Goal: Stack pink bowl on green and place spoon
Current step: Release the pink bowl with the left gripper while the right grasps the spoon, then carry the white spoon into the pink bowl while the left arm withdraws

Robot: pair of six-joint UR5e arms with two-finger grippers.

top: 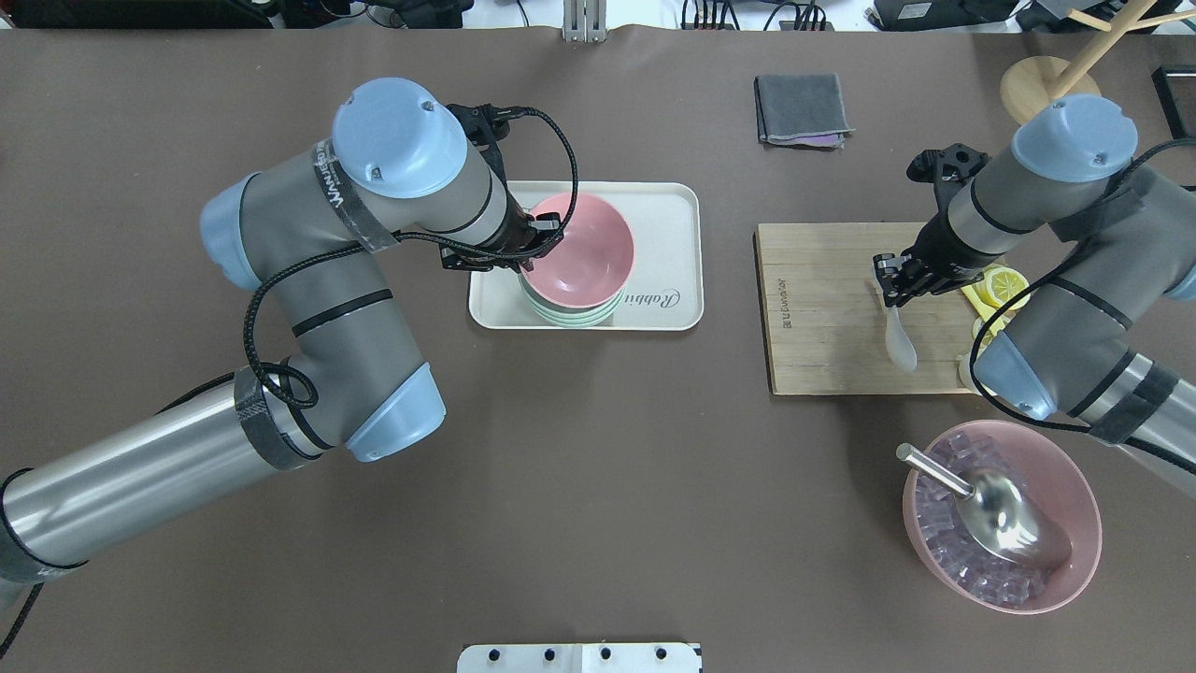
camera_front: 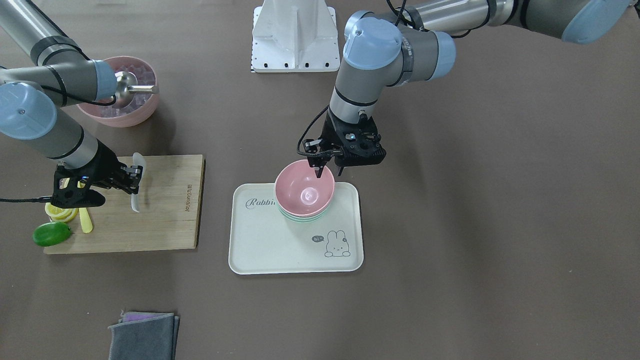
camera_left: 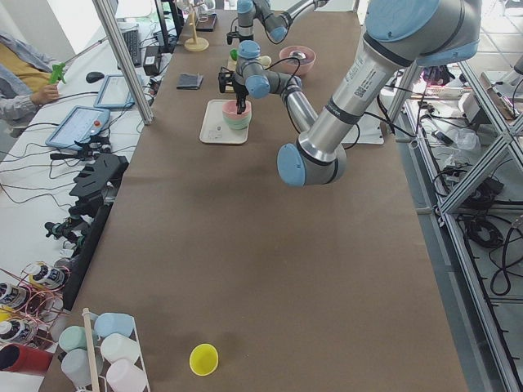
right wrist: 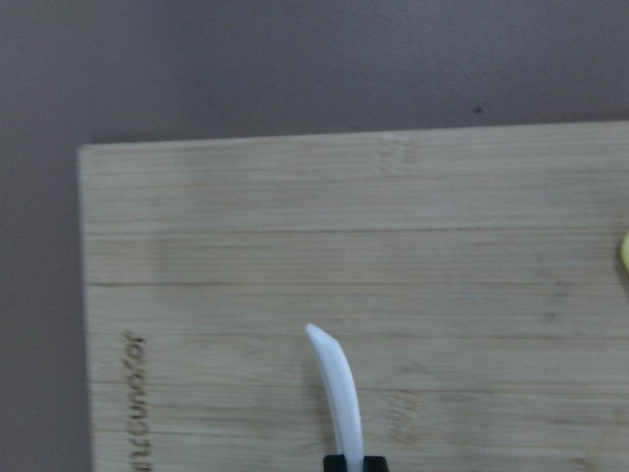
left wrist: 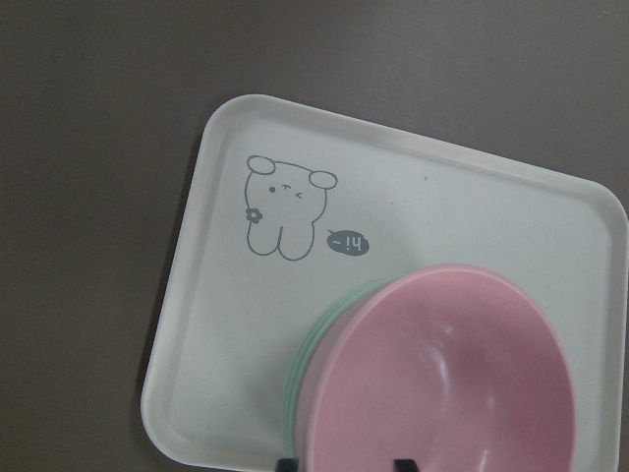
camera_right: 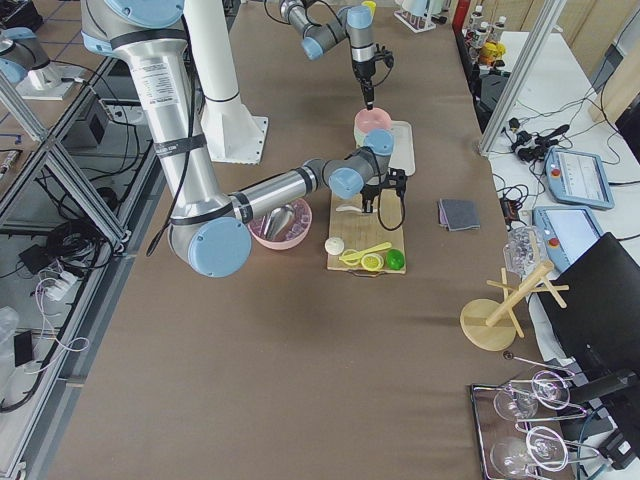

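Spoon [camera_front: 135, 200], long axis up-frame just above the board [camera_front: 170, 210], left of front view, clenched in my right hand [camera_front: 135, 176]; pink bowl [camera_front: 304, 192], nested on green bowl [camera_front: 299, 216], lies rightward; left hand [camera_front: 330, 171] released astride its rim.

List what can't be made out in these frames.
Green bowl: only a rim sliver shows in every view; the pink bowl covers the rest.
Spoon bowl end: right wrist view, cut off by the bottom edge at the right tool.
Lemon slices: front-facing view, right tool partly hides them.
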